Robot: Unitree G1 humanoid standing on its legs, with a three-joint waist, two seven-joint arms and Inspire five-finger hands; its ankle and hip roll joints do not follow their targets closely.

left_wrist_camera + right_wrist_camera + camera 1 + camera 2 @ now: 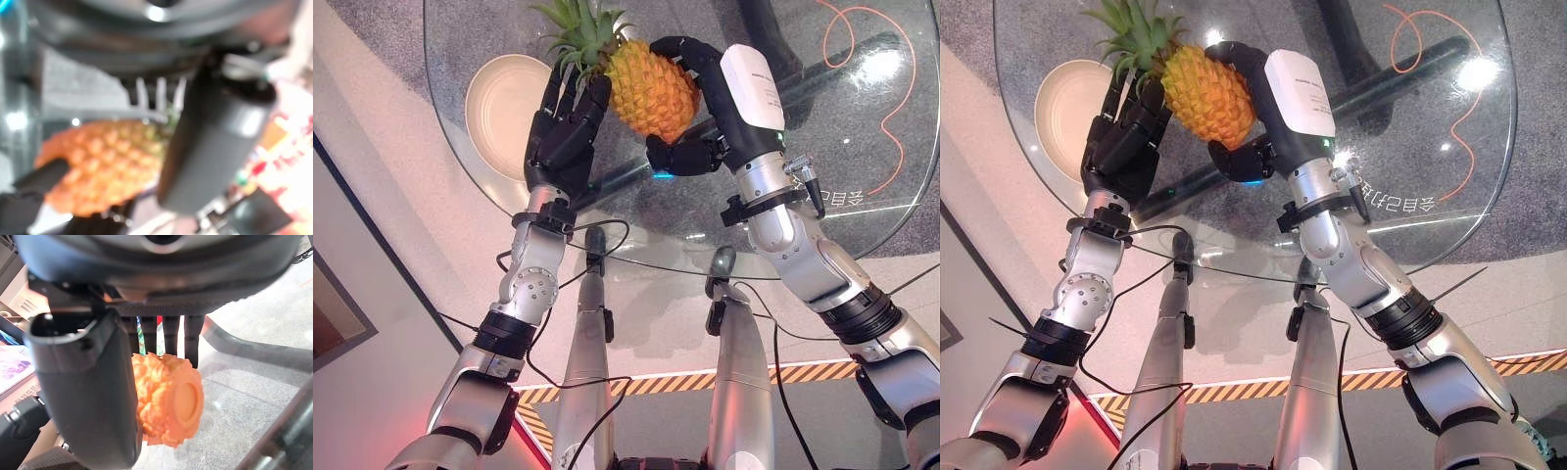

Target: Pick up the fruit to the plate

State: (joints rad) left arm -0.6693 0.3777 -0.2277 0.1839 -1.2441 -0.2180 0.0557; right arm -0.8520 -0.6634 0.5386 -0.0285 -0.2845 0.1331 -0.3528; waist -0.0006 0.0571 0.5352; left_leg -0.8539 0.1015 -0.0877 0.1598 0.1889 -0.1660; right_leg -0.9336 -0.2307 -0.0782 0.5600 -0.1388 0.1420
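An orange pineapple (651, 88) with a green crown hangs just above the round glass table (862, 166). My right hand (744, 93) is shut on it, fingers curled over its far side and the thumb under its near side; the right wrist view shows the pineapple (168, 404) end-on past the thumb. From the left, my left hand (563, 132) lays straight fingers against the fruit near its crown, open. A cream plate (499, 108) lies on the glass just left of the left hand, with nothing on it.
Through the glass I see the table's dark base bars (862, 49) and an orange cable (891, 108) on the grey floor. Yellow-black striped tape (803, 374) runs across the floor near me. The table's near rim curves below both wrists.
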